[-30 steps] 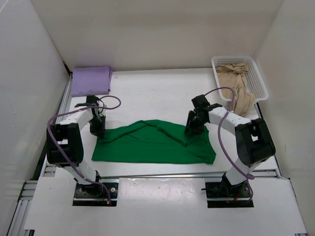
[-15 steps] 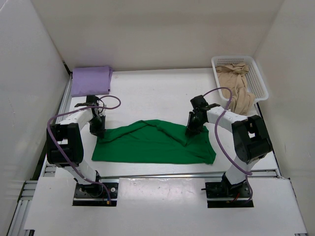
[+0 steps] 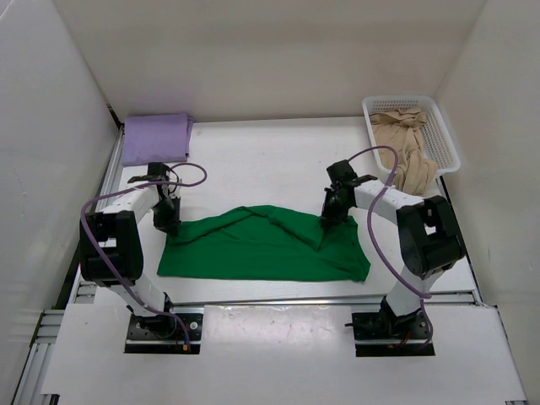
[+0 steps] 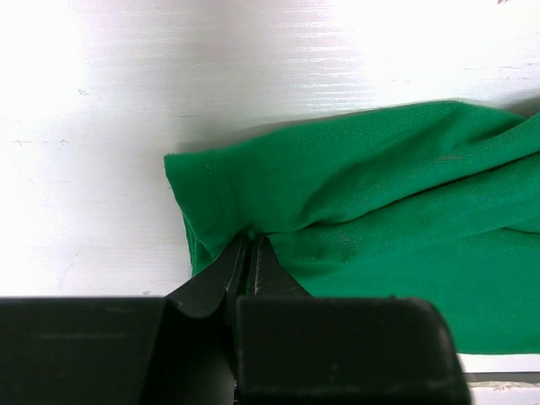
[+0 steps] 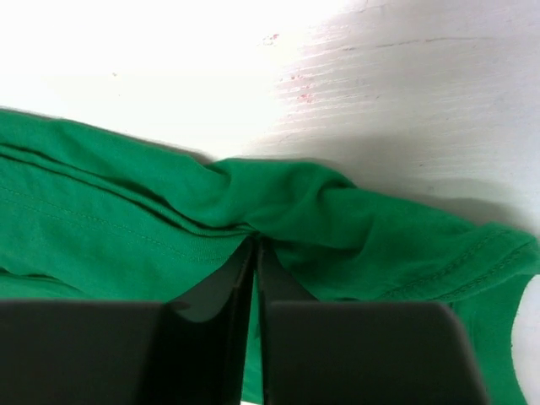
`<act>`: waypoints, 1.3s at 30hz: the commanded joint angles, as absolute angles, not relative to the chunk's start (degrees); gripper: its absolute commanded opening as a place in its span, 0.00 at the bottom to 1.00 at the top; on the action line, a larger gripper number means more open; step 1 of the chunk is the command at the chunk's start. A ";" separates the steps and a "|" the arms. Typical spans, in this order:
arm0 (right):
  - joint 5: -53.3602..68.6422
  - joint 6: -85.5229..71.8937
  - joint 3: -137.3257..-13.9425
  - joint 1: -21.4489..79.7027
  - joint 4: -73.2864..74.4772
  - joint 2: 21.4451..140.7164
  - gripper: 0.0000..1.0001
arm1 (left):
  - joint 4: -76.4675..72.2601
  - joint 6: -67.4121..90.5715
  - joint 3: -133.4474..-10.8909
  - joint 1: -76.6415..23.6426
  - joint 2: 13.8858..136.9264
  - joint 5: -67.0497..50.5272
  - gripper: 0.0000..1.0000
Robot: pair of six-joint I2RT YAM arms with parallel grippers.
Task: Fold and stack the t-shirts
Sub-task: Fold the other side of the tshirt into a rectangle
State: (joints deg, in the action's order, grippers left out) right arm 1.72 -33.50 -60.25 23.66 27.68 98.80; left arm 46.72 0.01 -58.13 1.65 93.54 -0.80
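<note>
The green t-shirt is clamped along its far edge by the closed left gripper and closed right gripper; open table is seen beyond.

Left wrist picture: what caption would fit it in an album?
Left pincer pinching a fold of the green t-shirt on the white table.

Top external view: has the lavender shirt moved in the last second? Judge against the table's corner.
No. The lavender shirt lies folded at the table's far-left corner, just as before.
</note>
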 commanded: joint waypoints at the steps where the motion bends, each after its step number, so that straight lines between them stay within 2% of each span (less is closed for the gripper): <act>1: 2.20 -32.78 -62.67 23.20 26.54 98.79 0.00 | 46.49 0.00 -59.85 1.67 93.16 -0.26 0.10; 5: 2.72 -31.47 -65.99 21.46 26.54 98.17 0.00 | 46.49 0.00 -63.36 1.67 93.16 -0.26 0.10; 13: 5.80 -26.46 -101.28 11.60 34.97 112.22 0.00 | 45.88 0.00 -89.16 1.67 108.18 0.43 0.10; 18: 7.73 -24.17 -106.26 11.60 36.04 113.04 0.00 | 45.35 0.00 -95.00 1.67 113.38 2.11 0.10; 30: 10.72 -24.35 -78.95 11.60 27.70 95.11 0.00 | 43.07 0.00 -84.03 1.67 107.41 1.58 0.10; 35: 7.74 -27.15 -64.63 11.07 25.66 85.53 0.00 | 41.84 0.00 -77.45 2.81 102.75 2.81 0.10; 39: 6.50 -28.83 -59.33 9.94 25.14 82.18 0.00 | 40.52 0.00 -75.67 3.87 101.69 3.43 0.12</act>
